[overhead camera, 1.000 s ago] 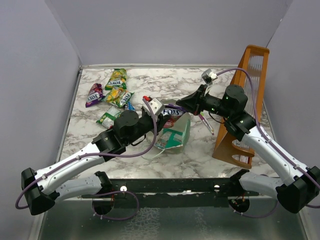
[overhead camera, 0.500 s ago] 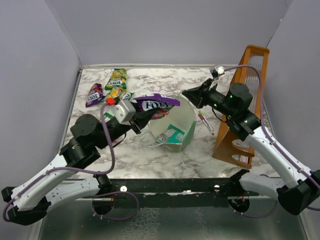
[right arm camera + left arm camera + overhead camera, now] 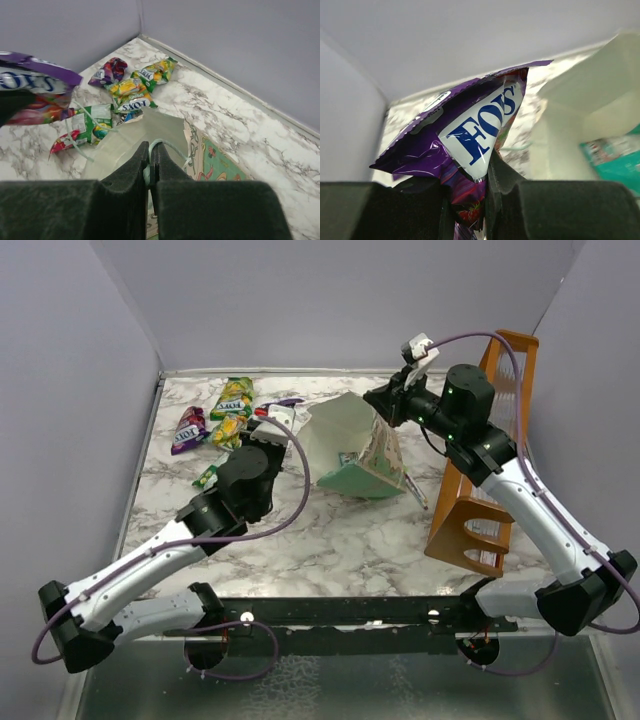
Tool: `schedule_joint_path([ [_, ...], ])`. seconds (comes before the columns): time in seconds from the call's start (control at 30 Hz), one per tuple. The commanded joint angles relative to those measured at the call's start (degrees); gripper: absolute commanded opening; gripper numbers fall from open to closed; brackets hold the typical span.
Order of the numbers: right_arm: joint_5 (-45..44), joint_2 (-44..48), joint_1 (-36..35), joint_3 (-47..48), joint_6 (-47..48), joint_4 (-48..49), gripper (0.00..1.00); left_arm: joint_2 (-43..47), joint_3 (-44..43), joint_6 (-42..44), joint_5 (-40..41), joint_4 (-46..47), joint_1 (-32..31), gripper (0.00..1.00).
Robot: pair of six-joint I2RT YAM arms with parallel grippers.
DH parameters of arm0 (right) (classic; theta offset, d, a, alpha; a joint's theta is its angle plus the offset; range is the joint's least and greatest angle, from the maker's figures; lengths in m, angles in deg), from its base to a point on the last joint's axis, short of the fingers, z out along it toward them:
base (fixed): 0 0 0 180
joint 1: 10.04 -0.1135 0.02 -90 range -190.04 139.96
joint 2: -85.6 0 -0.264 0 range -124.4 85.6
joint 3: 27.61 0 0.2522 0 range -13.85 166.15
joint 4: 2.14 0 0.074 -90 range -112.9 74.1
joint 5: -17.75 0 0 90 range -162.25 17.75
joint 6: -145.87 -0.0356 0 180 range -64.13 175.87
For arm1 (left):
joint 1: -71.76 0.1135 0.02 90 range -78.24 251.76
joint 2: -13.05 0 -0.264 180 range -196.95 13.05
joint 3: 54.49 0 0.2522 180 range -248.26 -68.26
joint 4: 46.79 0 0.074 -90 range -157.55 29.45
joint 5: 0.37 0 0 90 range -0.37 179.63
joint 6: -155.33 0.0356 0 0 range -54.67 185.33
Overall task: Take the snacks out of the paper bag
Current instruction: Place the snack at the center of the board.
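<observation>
Packet: a shiny purple crinkly snack packet (image 3: 470,135) hangs pinched by its lower end in the left gripper (image 3: 467,205), above the marble worktop (image 3: 330,530) toward its far-left part, just beside the bag's mouth.
Bag: the mint-green paper bag (image 3: 365,455), cream inside, is tipped with its mouth toward the left edge. It is held up by a thin loop handle (image 3: 172,145) clamped in the closed right gripper (image 3: 150,155). A teal packet appears to lie inside.
Pile: loose packets (image 3: 228,410) lie near the far-left corner.
Risk: the thin handle could tear or slip, dropping the bag — and the slick foil may slide from its narrow end grip short of the pile.
</observation>
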State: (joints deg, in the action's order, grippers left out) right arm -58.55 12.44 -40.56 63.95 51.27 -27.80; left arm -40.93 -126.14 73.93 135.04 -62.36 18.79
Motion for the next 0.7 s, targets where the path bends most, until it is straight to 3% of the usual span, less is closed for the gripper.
schedule_joint_path([
  [0.0,13.33,-0.92,0.38,2.74,5.09,-1.94,0.03,-1.34,0.62,-3.54,5.14,-0.54,7.72,0.0],
  [0.1,23.89,-2.97,0.38,1.78,3.97,-2.43,0.04,-2.17,0.51,-11.31,-2.41,-4.7,19.06,0.0],
  [0.27,28.45,-5.32,0.38,-1.01,1.72,-2.49,0.02,-3.47,1.23,-18.82,-6.79,-7.27,33.02,0.0],
  [0.5,28.53,-3.01,0.38,-5.28,-0.44,1.55,0.02,-6.47,3.95,-20.55,-5.9,-5.48,41.24,0.0],
  [0.67,34.42,-2.13,0.38,-7.49,-1.97,4.81,0.02,-15.51,5.69,-17.82,-1.81,-0.07,45.92,0.0],
])
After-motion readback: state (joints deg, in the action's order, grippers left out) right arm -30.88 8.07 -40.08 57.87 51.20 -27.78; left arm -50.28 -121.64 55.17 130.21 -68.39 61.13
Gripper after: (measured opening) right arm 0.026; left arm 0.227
